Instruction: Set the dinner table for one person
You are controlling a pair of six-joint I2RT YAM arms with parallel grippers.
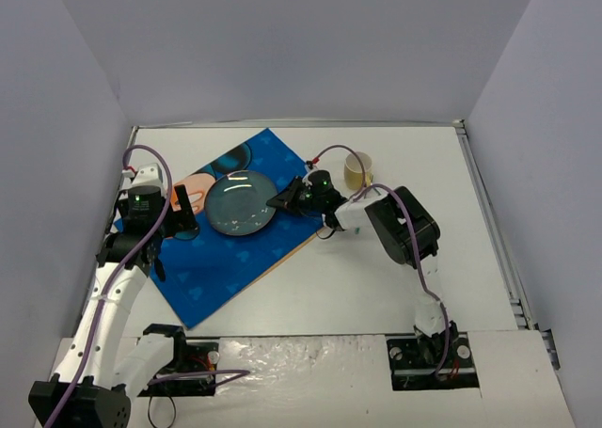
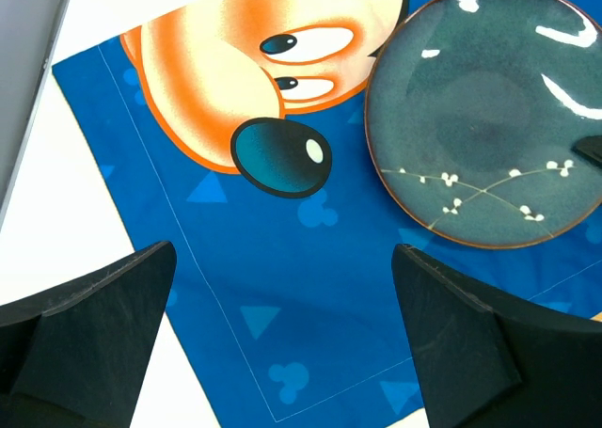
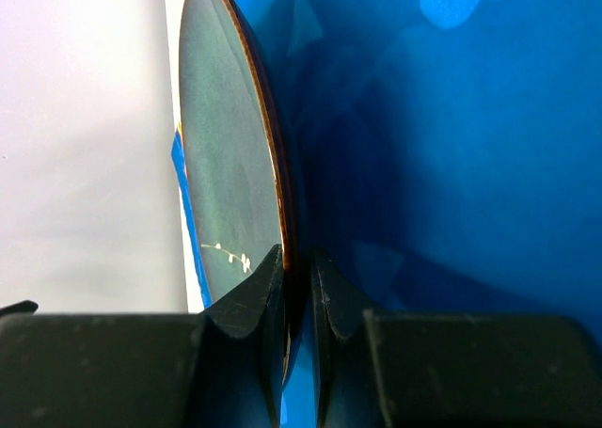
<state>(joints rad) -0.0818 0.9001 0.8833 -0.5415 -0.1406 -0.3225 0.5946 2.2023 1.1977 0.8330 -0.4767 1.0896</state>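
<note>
A dark teal plate (image 1: 241,203) with a brown rim and a white blossom sprig lies on the blue cartoon placemat (image 1: 226,259), which rests on the white dinner table (image 1: 376,277). My right gripper (image 1: 280,200) is shut on the plate's right rim (image 3: 282,212), one finger over it and one under. My left gripper (image 1: 181,214) stands open just left of the plate, above the placemat (image 2: 282,287), with nothing between its fingers (image 2: 94,306). The plate (image 2: 484,108) fills the upper right of the left wrist view.
A pale yellow cup (image 1: 357,171) stands on the table behind the right arm's wrist. Grey walls close in the back and both sides. The metal rim (image 1: 489,221) runs along the table's right edge.
</note>
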